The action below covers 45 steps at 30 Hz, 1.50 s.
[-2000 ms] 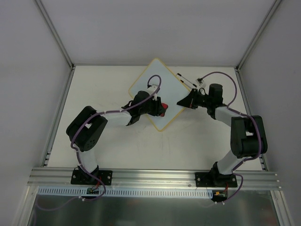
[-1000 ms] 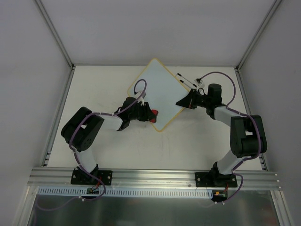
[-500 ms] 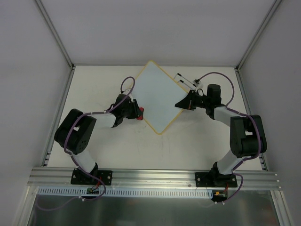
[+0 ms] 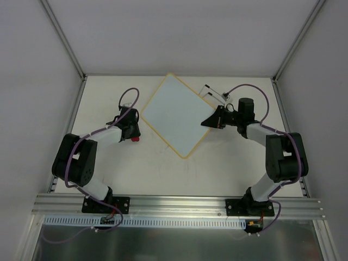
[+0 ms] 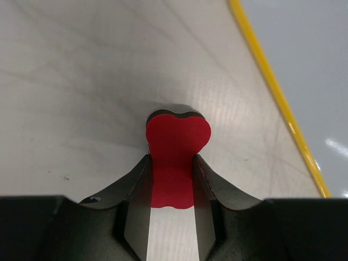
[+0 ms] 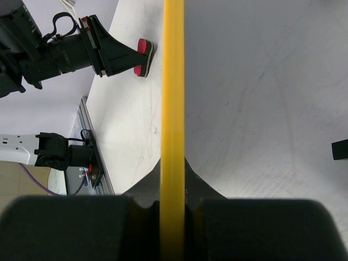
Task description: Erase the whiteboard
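Whiteboard (image 4: pixel 176 114) in right gripper (image 4: pixel 206 123) (by its frame (image 6: pixel 174 81)), eraser (image 5: pixel 178 133) in left gripper (image 5: pixel 172 168)

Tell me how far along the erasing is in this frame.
Done, apparently: the whiteboard shows no marks in the top view. In hand: the left gripper is shut on the red eraser, held off the board over the table to its left, and the right gripper clamps the board's edge. Left, probably: only letting go of the eraser and the board.

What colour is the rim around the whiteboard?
Yellow. The rim shows best in the right wrist view, running straight up the middle.
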### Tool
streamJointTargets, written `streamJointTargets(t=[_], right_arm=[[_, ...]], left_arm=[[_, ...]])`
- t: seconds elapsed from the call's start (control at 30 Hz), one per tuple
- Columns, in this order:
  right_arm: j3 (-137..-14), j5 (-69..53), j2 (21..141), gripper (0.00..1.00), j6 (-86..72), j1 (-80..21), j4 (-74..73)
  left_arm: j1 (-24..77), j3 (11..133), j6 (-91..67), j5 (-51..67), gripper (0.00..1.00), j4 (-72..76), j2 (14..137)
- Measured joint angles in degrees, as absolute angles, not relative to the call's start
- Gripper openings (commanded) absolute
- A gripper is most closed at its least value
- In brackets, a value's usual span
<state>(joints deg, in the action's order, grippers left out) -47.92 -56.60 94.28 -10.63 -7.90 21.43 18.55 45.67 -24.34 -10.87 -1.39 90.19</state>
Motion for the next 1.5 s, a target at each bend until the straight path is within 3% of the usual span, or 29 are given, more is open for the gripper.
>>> streamJointTargets(t=[0.13, 0.4, 0.43, 0.6, 0.67, 0.83, 1.17, 1.5], right_arm=[[-47.9, -56.6, 94.2, 0.00, -10.4, -7.8, 21.1], [-47.9, -56.7, 93.8, 0.00, -9.9, -7.7, 20.3], [-47.9, -56.6, 93.7, 0.00, -9.8, -7.7, 20.2], [-48.1, -56.6, 93.3, 0.00, -9.5, -7.7, 19.4], [-48.4, -56.6, 93.1, 0.00, -9.3, -7.7, 18.9], [-50.3, -56.2, 92.5, 0.00, -8.4, -7.7, 15.8], [-58.1, -56.0, 90.6, 0.00, -7.2, -6.5, 9.1], [-71.7, -61.4, 90.4, 0.00, -4.8, 4.8, 3.4]], left_arm=[[16.0, 46.5, -24.9, -11.1, 0.02, -4.3, 90.7], [16.1, 49.7, -25.0, -11.6, 0.50, -8.2, 92.8], [16.1, 49.7, -25.0, -11.7, 0.61, -8.6, 92.8], [16.1, 49.8, -25.9, -12.4, 0.80, -11.0, 92.7], [16.1, 50.3, -26.0, -12.4, 0.98, -12.4, 92.4], [16.1, 51.7, -26.2, -12.3, 0.99, -15.8, 88.1], [16.1, 53.7, -21.0, -12.4, 0.99, -17.0, 68.0], [16.1, 44.1, -10.5, -15.2, 0.99, -17.1, 49.9]])
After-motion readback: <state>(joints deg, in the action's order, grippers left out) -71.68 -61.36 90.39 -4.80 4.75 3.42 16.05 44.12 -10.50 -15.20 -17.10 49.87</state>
